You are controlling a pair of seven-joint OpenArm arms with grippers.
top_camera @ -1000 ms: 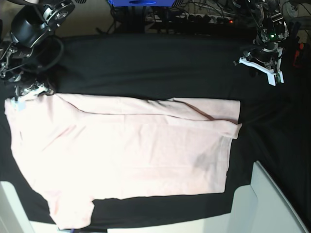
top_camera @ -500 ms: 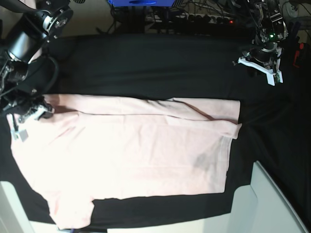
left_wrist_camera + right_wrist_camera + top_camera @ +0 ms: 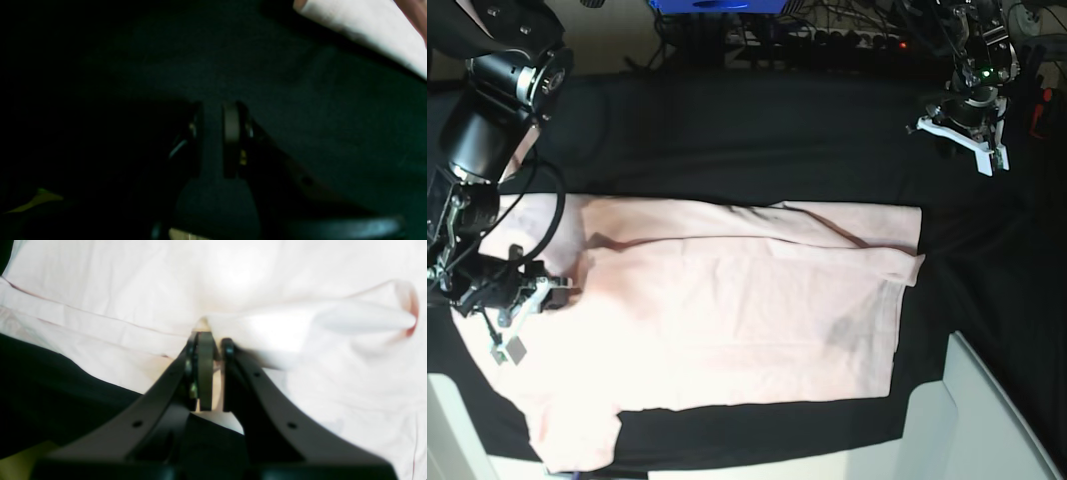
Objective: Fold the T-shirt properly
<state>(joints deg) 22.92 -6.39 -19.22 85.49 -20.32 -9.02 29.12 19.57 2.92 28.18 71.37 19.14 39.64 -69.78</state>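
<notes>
The pale pink T-shirt (image 3: pixel 727 320) lies spread flat on the black table cloth (image 3: pixel 727 130), plain side up. My right gripper (image 3: pixel 519 322) hovers over the shirt's left end, shut on a pinched fold of pink cloth. In the right wrist view its jaws (image 3: pixel 215 346) clamp that raised fold, with the T-shirt (image 3: pixel 267 273) filling the background. My left gripper (image 3: pixel 989 160) hangs over bare black cloth at the back right, well away from the shirt. The left wrist view shows its fingers (image 3: pixel 232 133) a narrow gap apart with nothing between them.
A white box edge (image 3: pixel 987 420) sits at the front right and a white surface (image 3: pixel 447 420) at the front left. Cables and a blue item (image 3: pixel 717 5) line the back edge. A pale patch (image 3: pixel 367 23) shows in the left wrist view's top right corner.
My right gripper has travelled from the shirt's back left corner toward the front and inward, drawing the pinched cloth over the shirt. The left arm has stayed put.
</notes>
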